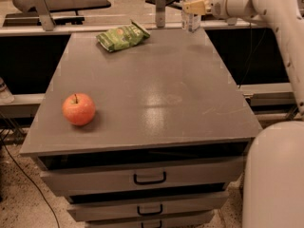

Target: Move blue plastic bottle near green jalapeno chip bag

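Observation:
The clear plastic bottle hangs upright in my gripper over the far right corner of the grey cabinet top. Its base is just above the surface; its top is cut off by the picture's upper edge. The gripper is shut on the bottle's middle. The green jalapeno chip bag lies flat at the far edge, left of centre, well to the left of the bottle.
A red-orange apple sits near the front left. A grey upright post stands behind the far edge between bag and bottle. My white arm runs down the right side. Drawers are below the top.

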`<state>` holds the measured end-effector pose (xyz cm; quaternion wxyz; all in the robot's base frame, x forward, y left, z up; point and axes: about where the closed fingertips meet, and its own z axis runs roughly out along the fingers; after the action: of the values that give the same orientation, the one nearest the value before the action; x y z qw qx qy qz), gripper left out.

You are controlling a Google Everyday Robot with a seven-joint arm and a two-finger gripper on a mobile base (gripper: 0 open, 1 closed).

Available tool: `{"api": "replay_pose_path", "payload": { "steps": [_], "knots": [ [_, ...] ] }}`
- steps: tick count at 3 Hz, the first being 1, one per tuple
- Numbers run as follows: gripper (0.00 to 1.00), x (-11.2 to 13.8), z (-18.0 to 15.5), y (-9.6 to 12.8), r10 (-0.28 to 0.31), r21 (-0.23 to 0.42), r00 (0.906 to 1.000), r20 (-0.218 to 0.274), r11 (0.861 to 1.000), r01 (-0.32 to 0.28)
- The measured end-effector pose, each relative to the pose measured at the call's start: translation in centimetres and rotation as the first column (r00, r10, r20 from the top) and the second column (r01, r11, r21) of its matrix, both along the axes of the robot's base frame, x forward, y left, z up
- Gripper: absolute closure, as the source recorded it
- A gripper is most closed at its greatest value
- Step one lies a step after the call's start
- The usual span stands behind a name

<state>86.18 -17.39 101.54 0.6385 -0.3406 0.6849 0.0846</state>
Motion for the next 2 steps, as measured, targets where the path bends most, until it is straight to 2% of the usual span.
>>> {"api": "replay_pose_path", "payload": {
  "steps": [1,2],
  "knots": [
    [1.00,0.9,-4.0,3.2,-0.010,-0.013,0.9973,-0.072,1.000,0.009],
    [1.00,1.2,-5.3,5.2,-0.004,-0.003,0.9956,-0.094,1.000,0.003]
  ]
}}
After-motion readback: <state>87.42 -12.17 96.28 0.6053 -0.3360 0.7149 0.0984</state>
